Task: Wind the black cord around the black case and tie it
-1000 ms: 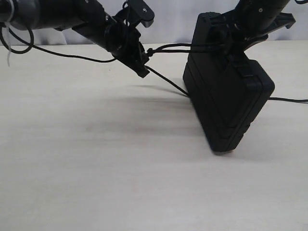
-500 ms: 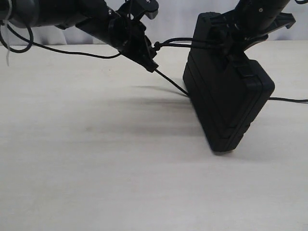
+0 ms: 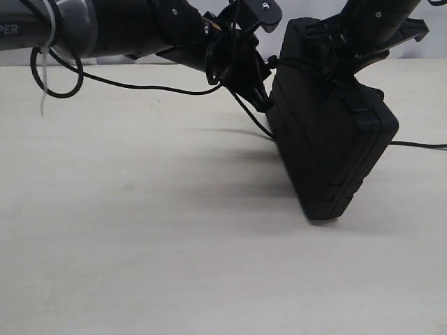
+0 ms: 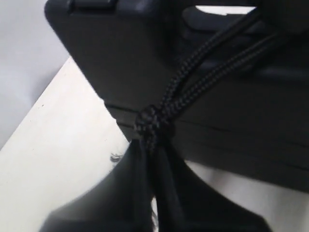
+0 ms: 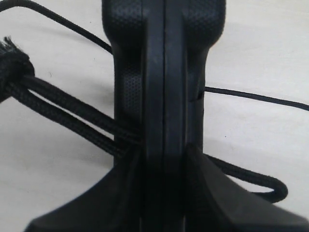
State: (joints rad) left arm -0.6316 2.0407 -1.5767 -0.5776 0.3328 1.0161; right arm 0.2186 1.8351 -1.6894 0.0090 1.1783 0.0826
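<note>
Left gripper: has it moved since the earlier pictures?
Yes. The left gripper, clamped on the cord, has moved right, up to the case, which stayed put.

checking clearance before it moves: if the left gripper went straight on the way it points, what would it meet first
Most likely the black case: its side fills the view just beyond the left gripper, which pinches the black cord. How near is hard to judge.

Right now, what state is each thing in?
black case: closed, tilted, standing on one lower edge.
black cord: two strands run to the case, knot pinched.
left hand: shut on the cord's knot.
right hand: shut on the case's edge.
</note>
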